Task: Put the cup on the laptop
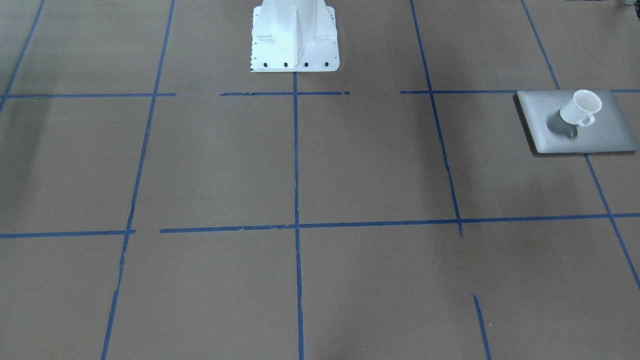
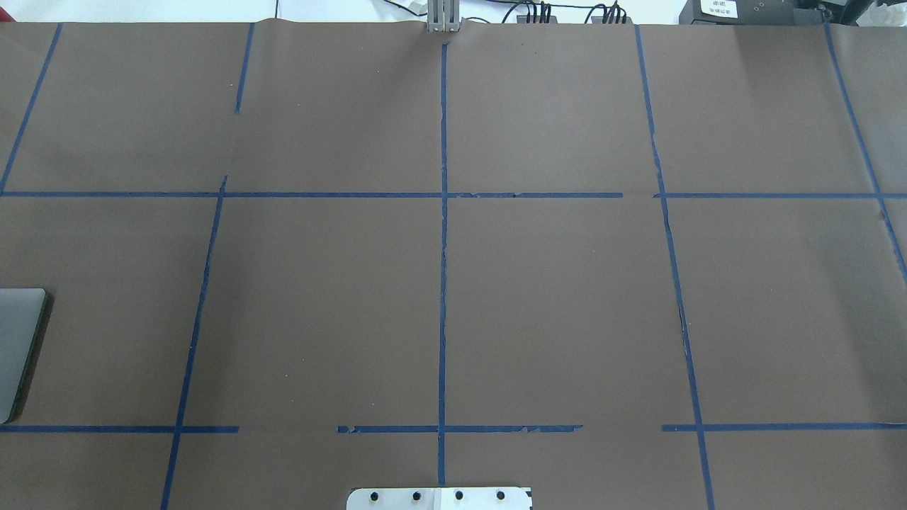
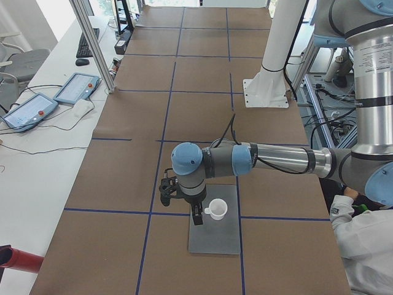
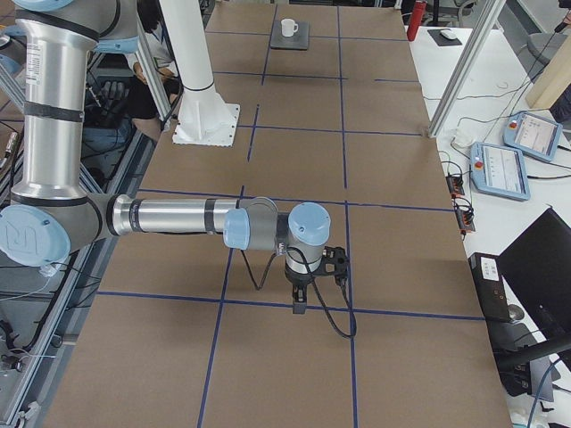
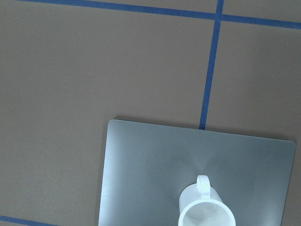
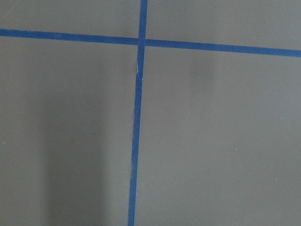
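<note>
The white cup (image 1: 580,107) stands upright on the closed silver-grey laptop (image 1: 600,135), free of any gripper. Both also show in the exterior left view, cup (image 3: 217,209) on laptop (image 3: 215,239), and in the left wrist view, cup (image 5: 205,212) on lid (image 5: 146,174). The overhead view shows only the laptop's edge (image 2: 18,340). My left gripper (image 3: 196,216) points down just beside the cup, over the laptop's far edge; I cannot tell if it is open or shut. My right gripper (image 4: 299,301) hangs over bare table far from the laptop (image 4: 290,37); its state is also unclear.
Brown table paper carries a blue tape grid (image 1: 296,225). The white robot base (image 1: 295,37) stands at the table's robot side. Teach pendants (image 3: 77,88) and an aluminium post (image 3: 92,43) are at the operators' edge. A person (image 3: 368,246) is beside the robot.
</note>
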